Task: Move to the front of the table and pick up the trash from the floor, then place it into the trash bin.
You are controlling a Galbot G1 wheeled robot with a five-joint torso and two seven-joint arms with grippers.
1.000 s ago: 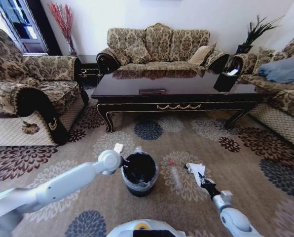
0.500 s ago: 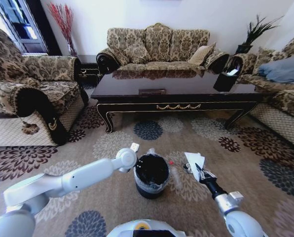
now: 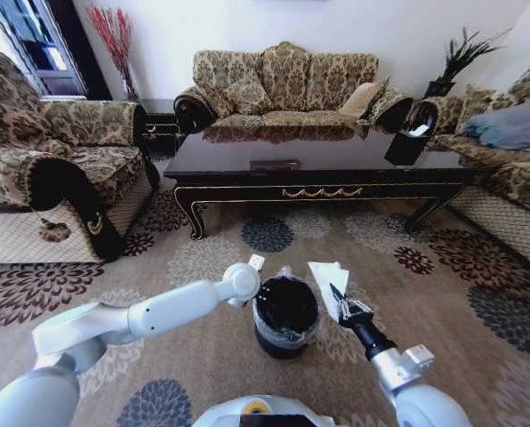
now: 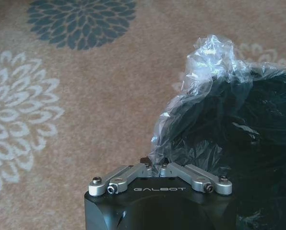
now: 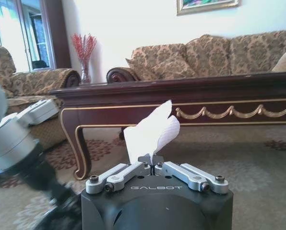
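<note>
We hold the white paper (image 3: 327, 277) clenched in our right gripper (image 3: 340, 306), lifted off the floor (image 3: 443, 302) just right of the trash bin (image 3: 285, 313). Our left gripper (image 4: 158, 168) pinches the bin's liner (image 4: 208, 50), likely to steady the bin for the drop.

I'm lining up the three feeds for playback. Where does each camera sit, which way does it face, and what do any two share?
Head view: high on the robot, looking forward and down at the floor, table, both arms.
Left wrist view: on the left arm, facing the trash bin; left gripper pinches its liner.
Right wrist view: facing the table; right gripper holds white paper.
Shared: head and right wrist views both show table and paper.
</note>
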